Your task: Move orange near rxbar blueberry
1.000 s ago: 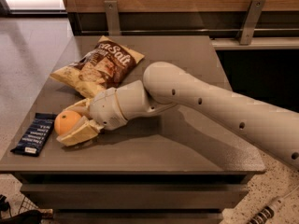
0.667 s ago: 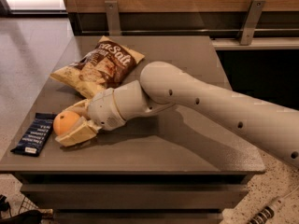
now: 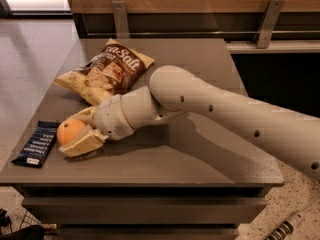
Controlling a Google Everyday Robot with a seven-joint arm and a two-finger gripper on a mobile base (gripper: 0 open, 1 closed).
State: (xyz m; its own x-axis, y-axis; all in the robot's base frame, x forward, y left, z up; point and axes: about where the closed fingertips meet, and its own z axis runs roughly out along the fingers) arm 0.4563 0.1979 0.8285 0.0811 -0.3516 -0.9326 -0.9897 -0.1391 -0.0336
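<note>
In the camera view, the arm (image 3: pixel 225 114) reaches from the right across the grey desk (image 3: pixel 200 159) toward its front left corner. The tool (image 3: pixel 70 135) sits low over the desk there, its two pale fingers (image 3: pixel 82 145) opening around the orange (image 3: pixel 69 130), one finger above and behind the fruit, the other below and in front of it. The orange sits just right of the rxbar blueberry (image 3: pixel 36 144), which lies flat at the desk's left front edge; the two are close, though I cannot tell whether they touch. Behind the tool, a cream-and-brown chip bag (image 3: pixel 107 70) lies on the desk, toward its back left part.
</note>
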